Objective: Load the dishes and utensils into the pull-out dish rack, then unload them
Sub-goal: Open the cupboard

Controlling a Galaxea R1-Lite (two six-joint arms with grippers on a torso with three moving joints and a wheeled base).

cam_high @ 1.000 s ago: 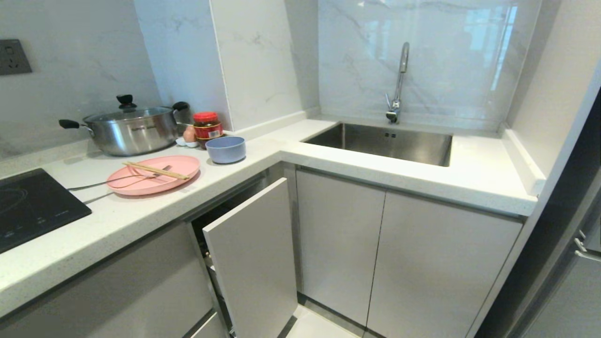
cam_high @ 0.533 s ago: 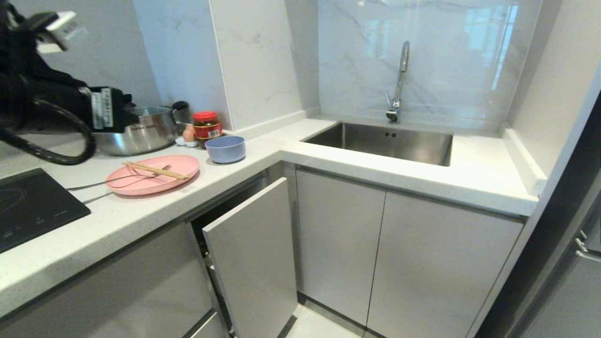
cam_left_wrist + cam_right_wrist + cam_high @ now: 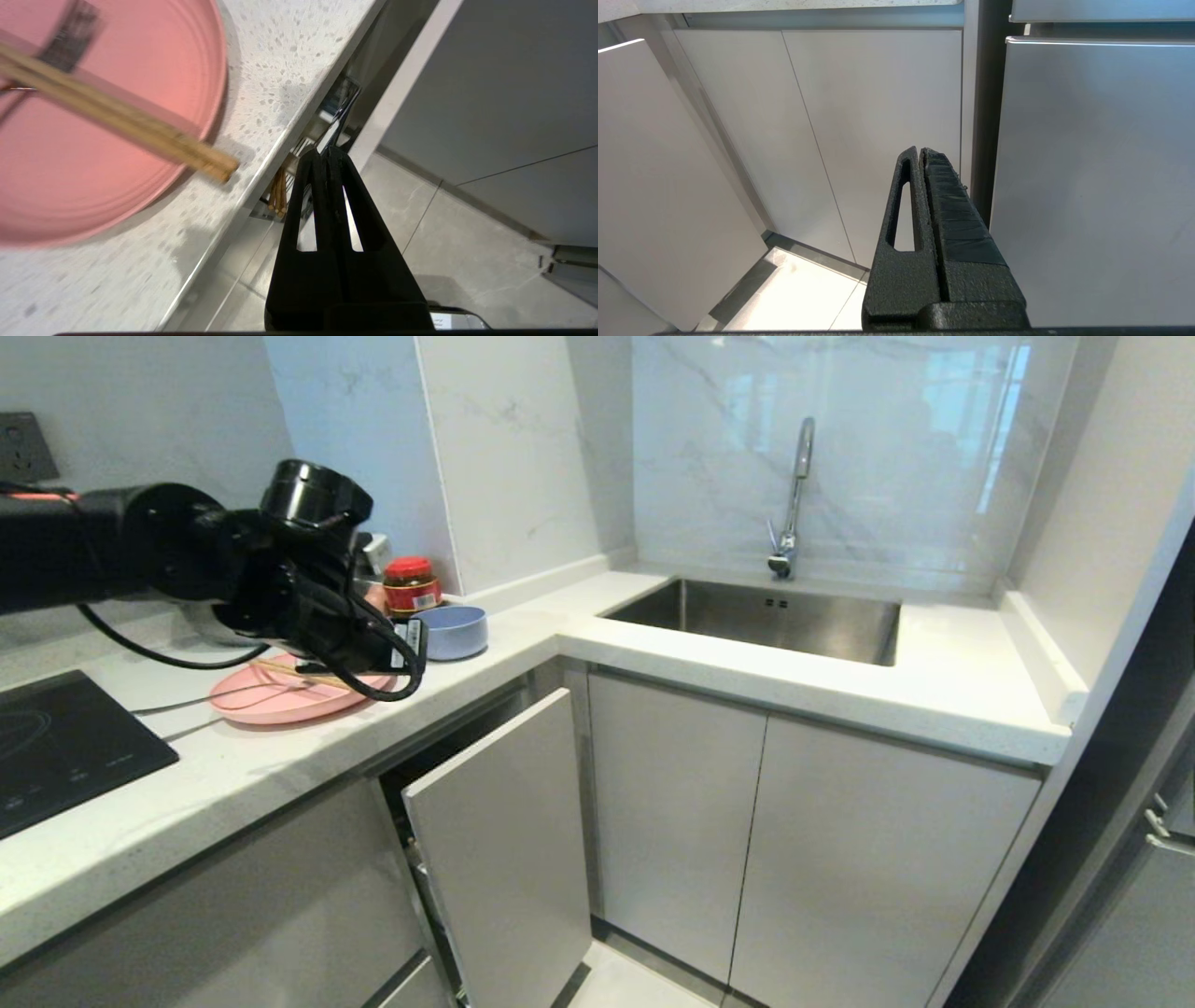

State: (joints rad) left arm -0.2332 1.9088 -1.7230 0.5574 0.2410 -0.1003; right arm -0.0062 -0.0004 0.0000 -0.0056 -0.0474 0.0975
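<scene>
The pull-out dish rack (image 3: 504, 859) stands partly drawn out below the desk (image 3: 280, 756), its narrow white front panel angled into the room; through the gap, the left wrist view shows chrome wire and what looks like wooden sticks already in there. On the desk above, nothing appears loaded yet: the pink plate (image 3: 252, 702) lies flat with the chopsticks (image 3: 117, 119) across it and a slim metal utensil (image 3: 177, 705) reaching off its rim. The left gripper (image 3: 327, 156), jaws pressed together and holding nothing, hovers over the rack's open gap, beside the plate. Just behind sits the pale-blue bowl (image 3: 457, 630), then a red-lidded jar (image 3: 412, 583) and the sink (image 3: 766, 616). The right gripper (image 3: 920, 154), jaws likewise pressed together, hangs low before the cabinet doors. Loading and unloading both look still ahead.
</scene>
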